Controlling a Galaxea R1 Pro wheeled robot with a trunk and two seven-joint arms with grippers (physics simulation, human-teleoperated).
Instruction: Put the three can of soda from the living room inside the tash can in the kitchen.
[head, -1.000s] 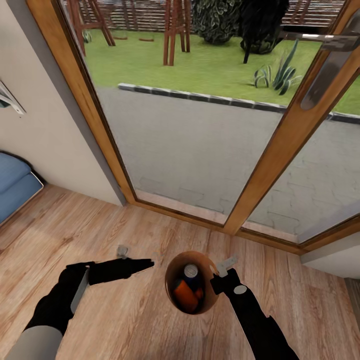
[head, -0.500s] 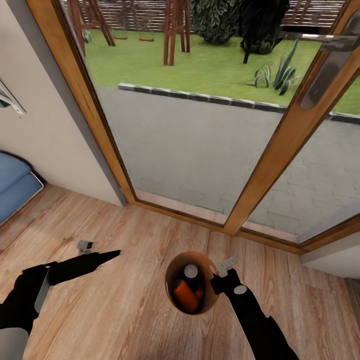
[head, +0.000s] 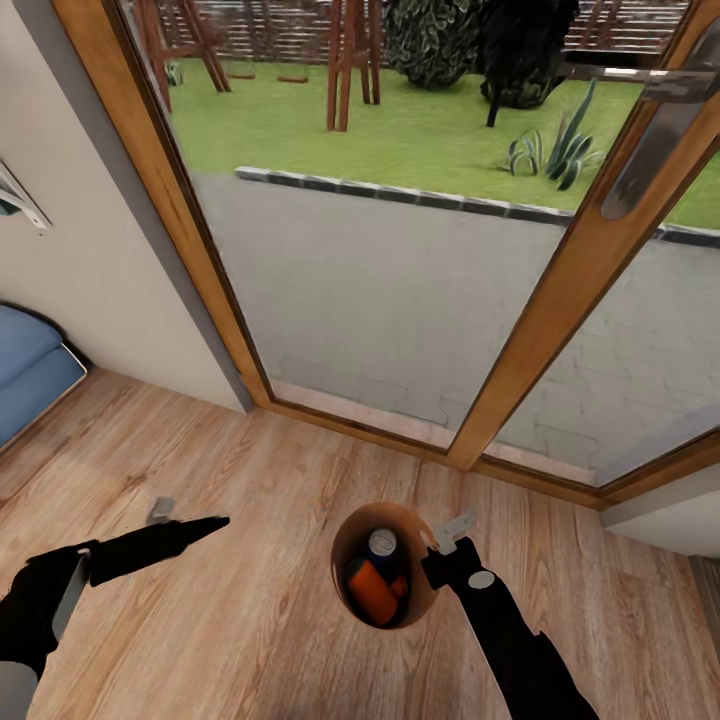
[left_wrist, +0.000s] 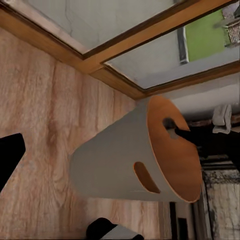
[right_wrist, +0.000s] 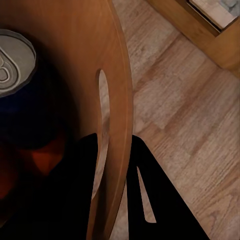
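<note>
Here, gripping the bin (head: 385, 577) by its rim with right fingers (right_wrist: 75, 190) shut across the wall, one inside, one outside, cans (head: 378, 582) lying within, above the floor (head: 260, 620) by the glass doors (head: 420, 250); left gripper (head: 160, 512) well aside, aperture unclear.

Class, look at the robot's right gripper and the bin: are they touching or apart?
Touching. In the right wrist view the right gripper straddles the trash can wall, one finger inside and one outside, pressed against it. The head view agrees, showing it at the rim.
</note>
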